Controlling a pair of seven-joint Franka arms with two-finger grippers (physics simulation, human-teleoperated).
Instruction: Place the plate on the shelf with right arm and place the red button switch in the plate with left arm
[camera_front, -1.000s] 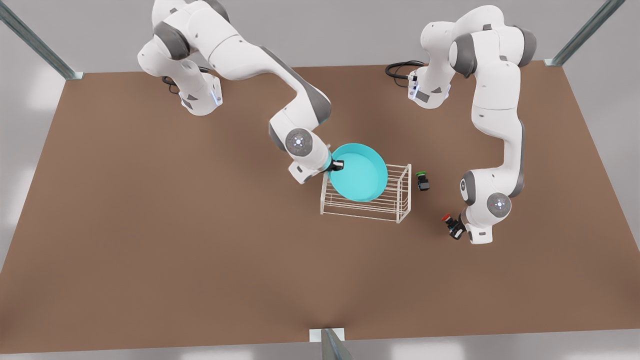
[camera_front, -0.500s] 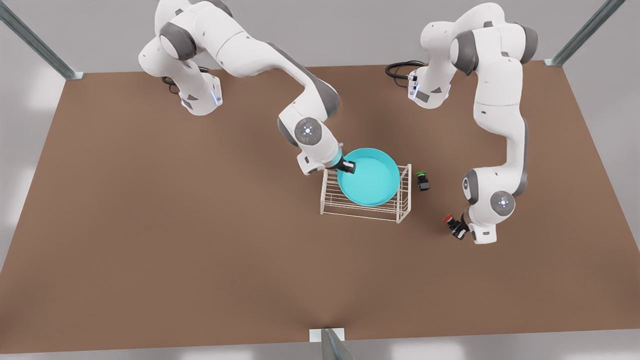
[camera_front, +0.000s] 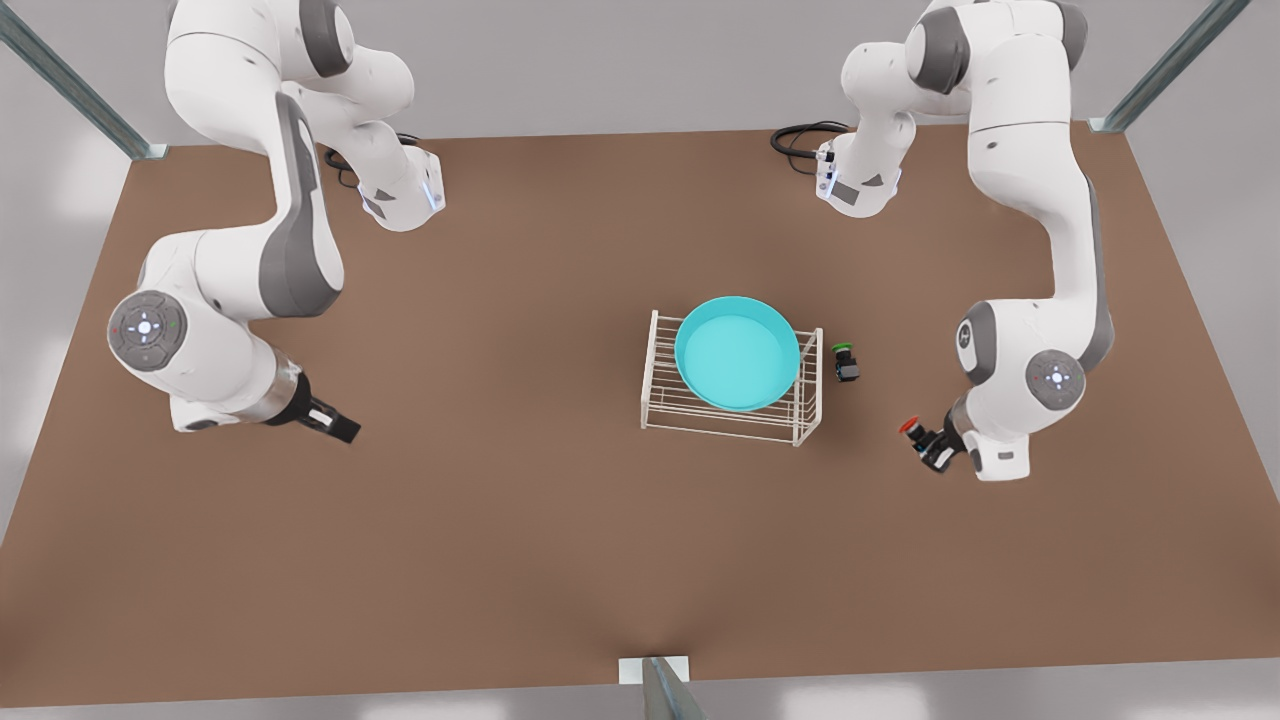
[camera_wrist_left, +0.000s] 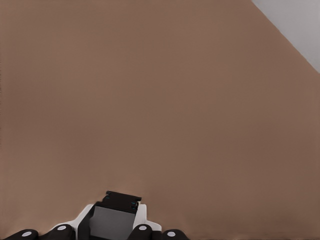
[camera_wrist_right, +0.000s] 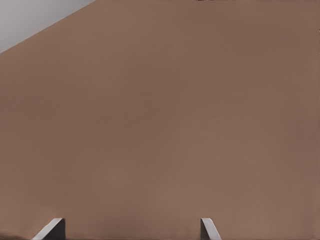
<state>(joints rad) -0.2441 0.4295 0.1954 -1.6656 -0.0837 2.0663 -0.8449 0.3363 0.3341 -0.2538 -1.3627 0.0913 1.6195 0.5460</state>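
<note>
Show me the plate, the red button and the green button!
plate (camera_front: 737, 355), front view, middle of its turquoise floor.
red button switch (camera_front: 911, 427), front view, its red cap.
green button switch (camera_front: 842, 349), front view, its green cap.

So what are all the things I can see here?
Plate: one, turquoise, on top of the rack.
Rack: one, white wire, mid-table.
Green switch: one, beside the rack on the front view's right.
Red switch: one, in the left gripper.
Table: one, brown.
Cable: one, black, by an arm's base.
Left gripper: black, shut on the red switch.
Right gripper: black, open, at the front view's left.
</note>
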